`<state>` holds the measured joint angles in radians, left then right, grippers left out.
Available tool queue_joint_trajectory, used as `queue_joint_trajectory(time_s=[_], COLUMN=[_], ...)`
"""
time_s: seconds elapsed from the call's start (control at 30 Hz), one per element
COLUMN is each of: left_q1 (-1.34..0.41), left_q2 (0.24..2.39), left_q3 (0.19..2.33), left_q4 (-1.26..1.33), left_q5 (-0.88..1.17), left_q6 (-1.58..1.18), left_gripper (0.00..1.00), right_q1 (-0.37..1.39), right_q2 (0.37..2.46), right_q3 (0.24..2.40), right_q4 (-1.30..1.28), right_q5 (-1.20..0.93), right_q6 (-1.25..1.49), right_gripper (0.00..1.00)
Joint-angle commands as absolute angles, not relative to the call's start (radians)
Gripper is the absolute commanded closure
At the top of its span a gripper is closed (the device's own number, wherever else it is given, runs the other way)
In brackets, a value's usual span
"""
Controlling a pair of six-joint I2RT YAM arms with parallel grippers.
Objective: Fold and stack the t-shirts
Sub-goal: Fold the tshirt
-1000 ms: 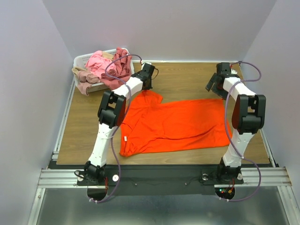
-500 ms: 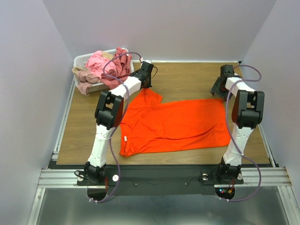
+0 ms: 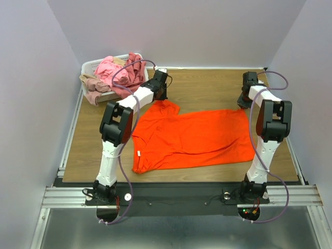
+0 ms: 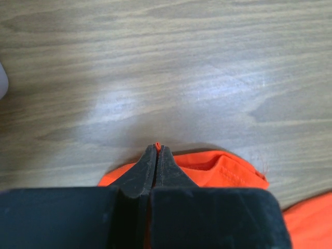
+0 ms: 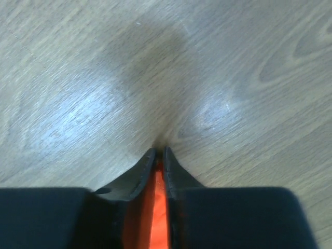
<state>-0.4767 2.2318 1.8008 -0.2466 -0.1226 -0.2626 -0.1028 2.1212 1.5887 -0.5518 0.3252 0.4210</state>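
An orange t-shirt (image 3: pixel 192 137) lies spread flat across the middle of the wooden table. My left gripper (image 3: pixel 160 95) is shut on its far left sleeve edge; in the left wrist view the gripper (image 4: pixel 157 149) pinches a sliver of the orange t-shirt (image 4: pixel 223 168). My right gripper (image 3: pixel 243 102) is at the shirt's far right corner; in the right wrist view the gripper (image 5: pixel 160 152) has closed on a fold of the orange t-shirt (image 5: pixel 157 207). Pink, rose-maroon and beige t-shirts (image 3: pixel 120 72) are heaped in the basket.
A white lattice basket (image 3: pixel 90 66) stands at the table's far left corner, with clothes spilling over its rim. Bare wooden table (image 3: pixel 207 85) lies beyond the orange shirt. Grey walls close in on three sides. A metal rail (image 3: pixel 181 194) runs along the near edge.
My right gripper came down from above the table to the shirt's far right corner and closed on the cloth. The left gripper kept its grip and barely moved.
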Motion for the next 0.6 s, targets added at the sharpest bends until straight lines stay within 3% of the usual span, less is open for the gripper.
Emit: queue_joint_trajectory(time_s=[0.0, 0.07, 0.33, 0.57], left_q1=[-0.480, -0.482, -0.500, -0.532], left_q2=[2.109, 2.088, 1.916, 1.711], left_q3=[1.752, 1.715, 1.520, 1.214], left_q4=[-0.195, -0.181, -0.085, -0.005], left_q5=[-0.094, -0.086, -0.026, -0.026], left_q6=[-0.271, -0.279, -0.339, -0.413], left_gripper=[1.00, 1.00, 1.00, 1.00], right_q1=[-0.106, -0.106, -0.106, -0.106], right_q2=[2.115, 2.097, 1.984, 1.844], right_q3=[1.571, 1.562, 1.488, 1.368], right_q4=[-0.549, -0.549, -0.546, -0.532], right_q5=[0.376, 0.364, 0.339, 0.298], right_q6=[0.397, 0.390, 0.408, 0.426], right_gripper=[0.92, 0.99, 1.00, 1.00])
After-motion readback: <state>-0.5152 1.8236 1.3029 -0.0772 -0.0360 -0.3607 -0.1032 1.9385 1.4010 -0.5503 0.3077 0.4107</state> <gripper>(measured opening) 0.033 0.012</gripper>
